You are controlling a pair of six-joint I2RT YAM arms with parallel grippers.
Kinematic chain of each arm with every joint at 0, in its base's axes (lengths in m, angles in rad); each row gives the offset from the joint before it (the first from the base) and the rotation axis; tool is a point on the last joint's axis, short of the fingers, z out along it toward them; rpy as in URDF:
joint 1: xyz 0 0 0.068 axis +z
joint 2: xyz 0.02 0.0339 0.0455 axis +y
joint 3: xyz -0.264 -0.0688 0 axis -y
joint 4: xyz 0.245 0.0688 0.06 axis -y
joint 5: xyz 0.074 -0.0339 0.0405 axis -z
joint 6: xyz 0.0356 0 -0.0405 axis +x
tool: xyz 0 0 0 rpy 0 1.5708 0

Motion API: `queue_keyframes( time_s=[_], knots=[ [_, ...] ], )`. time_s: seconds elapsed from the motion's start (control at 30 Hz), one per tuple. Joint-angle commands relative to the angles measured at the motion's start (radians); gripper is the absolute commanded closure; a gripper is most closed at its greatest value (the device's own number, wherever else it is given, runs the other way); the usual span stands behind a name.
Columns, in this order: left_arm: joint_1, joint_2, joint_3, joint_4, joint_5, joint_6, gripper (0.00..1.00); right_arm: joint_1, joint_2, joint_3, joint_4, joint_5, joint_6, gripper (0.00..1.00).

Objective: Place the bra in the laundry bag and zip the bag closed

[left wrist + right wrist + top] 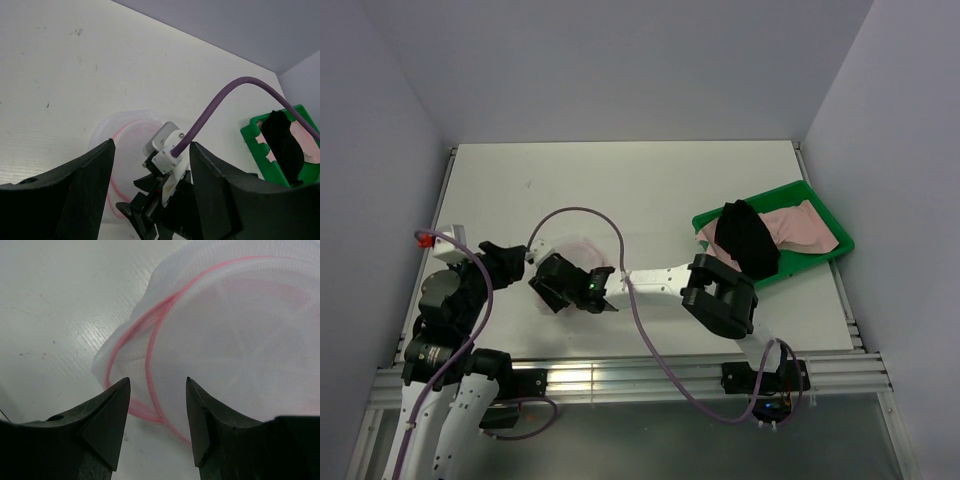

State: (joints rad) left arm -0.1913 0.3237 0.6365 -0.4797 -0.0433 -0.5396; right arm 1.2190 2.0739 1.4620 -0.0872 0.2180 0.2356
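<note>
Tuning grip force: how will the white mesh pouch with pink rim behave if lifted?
Probably floppy: the white mesh pouch sags in soft folds, so it should crumple rather than lift whole. Likely very light: see-through thin. The pink rim, inside the open right gripper, looks its firmest part.

Lab test booth: plain walls (620,60) around white table (620,190).

White table (620,180), green tray (798,189) near its right edge, black cloth (745,238) draped over the tray's left part
</note>
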Motion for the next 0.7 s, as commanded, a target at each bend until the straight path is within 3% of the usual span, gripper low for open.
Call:
queue_keyframes(
  time_s=[0.0, 0.17, 0.37, 0.4, 0.5, 0.67],
  knots=[
    [0.0, 0.014, 0.034, 0.015, -0.007, -0.005, 0.32, 0.024, 0.038, 0.061, -0.023, 0.095, -0.051, 0.44],
    [0.004, -0.002, 0.034, 0.013, -0.017, -0.006, 0.32, 0.031, 0.061, 0.069, -0.02, 0.161, -0.088, 0.48],
    [0.013, -0.002, 0.031, 0.016, -0.012, -0.006, 0.31, 0.043, 0.068, 0.064, -0.014, 0.21, -0.108, 0.61],
    [0.016, 0.001, 0.031, 0.016, -0.01, -0.006, 0.31, 0.043, 0.061, 0.06, -0.014, 0.218, -0.101, 0.71],
    [0.02, 0.021, 0.031, 0.019, 0.003, -0.005, 0.31, 0.045, 0.028, 0.031, 0.015, 0.228, -0.09, 0.87],
    [0.02, 0.035, 0.028, 0.024, 0.003, -0.008, 0.31, 0.048, -0.052, -0.025, 0.056, 0.254, -0.071, 1.0]
  ],
)
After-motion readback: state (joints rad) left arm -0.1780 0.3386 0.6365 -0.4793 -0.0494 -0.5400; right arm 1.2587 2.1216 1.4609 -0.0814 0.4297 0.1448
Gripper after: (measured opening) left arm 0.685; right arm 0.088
